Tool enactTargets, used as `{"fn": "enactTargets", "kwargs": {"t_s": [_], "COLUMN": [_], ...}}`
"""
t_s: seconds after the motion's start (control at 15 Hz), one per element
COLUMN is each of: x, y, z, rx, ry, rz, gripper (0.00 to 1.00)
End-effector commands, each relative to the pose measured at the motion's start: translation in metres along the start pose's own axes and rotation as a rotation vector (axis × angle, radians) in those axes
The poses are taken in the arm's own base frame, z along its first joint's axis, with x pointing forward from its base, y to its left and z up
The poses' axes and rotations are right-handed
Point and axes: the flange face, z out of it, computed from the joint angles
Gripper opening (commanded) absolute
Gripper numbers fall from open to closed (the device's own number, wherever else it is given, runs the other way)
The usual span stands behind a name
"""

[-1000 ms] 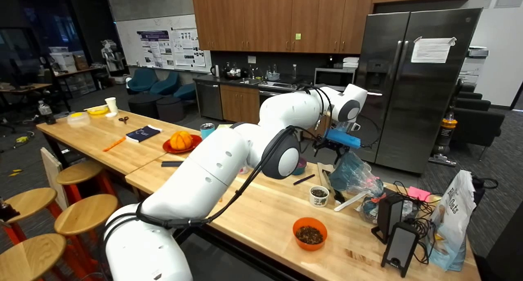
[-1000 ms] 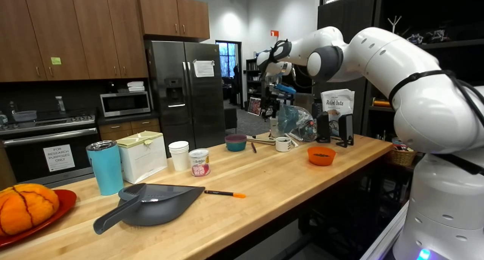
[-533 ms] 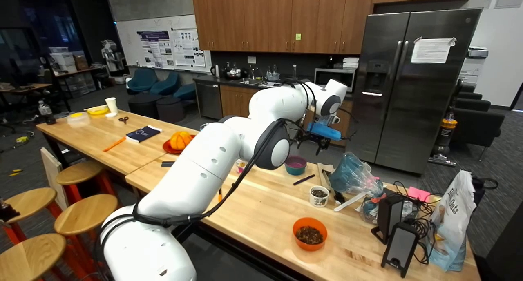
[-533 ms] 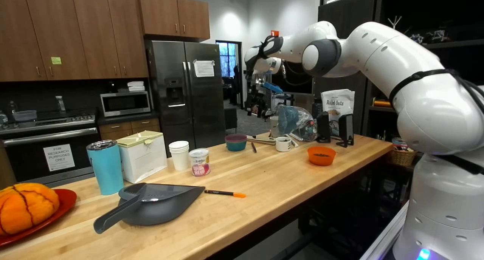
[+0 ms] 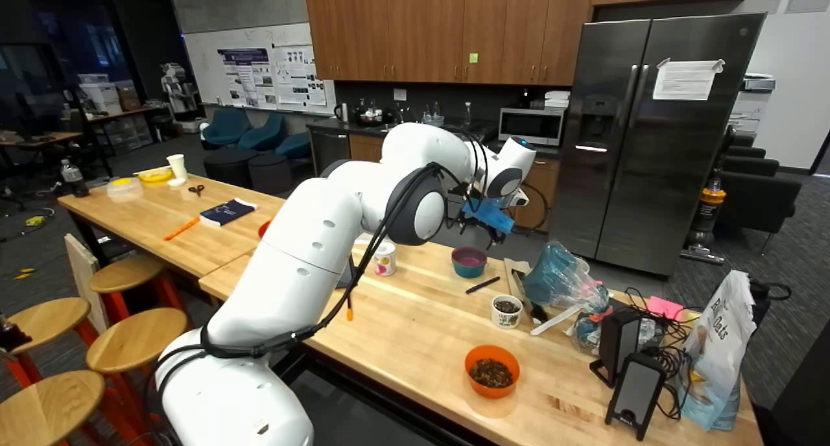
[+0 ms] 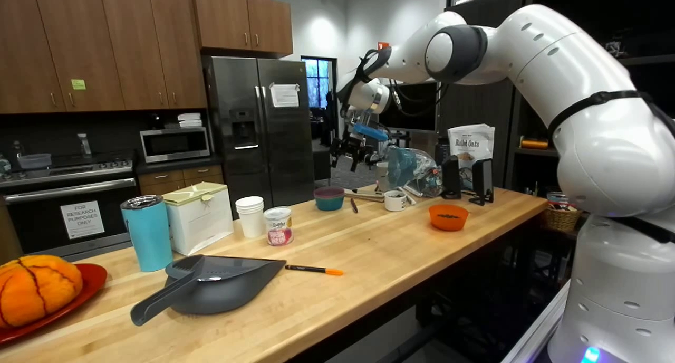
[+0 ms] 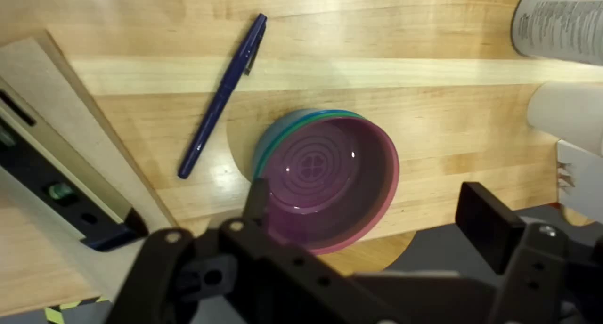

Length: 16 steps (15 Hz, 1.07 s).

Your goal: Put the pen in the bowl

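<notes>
Slim dark-blue pen [image 7: 222, 95] (clip and all) flat beside, but apart from, an upright maroon bowl [image 7: 313, 168].

Location type: research lab, kitchen-equipped. In both exterior views, brown cabinets [image 5: 415, 37], a steel refrigerator [image 5: 674, 148] and a microwave [image 6: 175, 145] are located beyond the far edge of the wooden table [image 5: 415, 329]; a robot arm [image 6: 611, 157] stands outside its near edge. In an exterior view, the oven [image 6: 42, 223] carries a sign [image 6: 83, 220] reading "FOR RESEARCH PURPOSES ONLY". Posters [image 5: 300, 76] are mounted on a whiteboard [image 5: 202, 60] beyond the far edge of the adjoining table [image 5: 136, 216].
</notes>
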Motion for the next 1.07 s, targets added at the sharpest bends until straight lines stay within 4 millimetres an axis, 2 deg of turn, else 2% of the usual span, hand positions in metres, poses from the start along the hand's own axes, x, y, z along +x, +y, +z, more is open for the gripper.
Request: {"fn": "enactTargets", "kwargs": {"t_s": [0.0,0.2,0.53,0.67,0.87,0.93,1.0], "x": [-0.033,-0.053,-0.1,-0.117,-0.137,-0.118,-0.122], "y": [-0.001,-0.028,-0.099,-0.121,-0.133,-0.135,-0.137], "z": [-0.005,0.013,0.058,0.077,0.093,0.101,0.106], "rx": [-0.028,-0.04,-0.075,-0.088,-0.102,-0.086,-0.088], "ry": [0.038,0.041,0.039,0.045,0.068,0.042,0.038], "rz": [0.121,0.17,0.265,0.309,0.412,0.352,0.355], "gripper": [1.0,1.0,1.0,1.0,1.0,1.0,1.0]}}
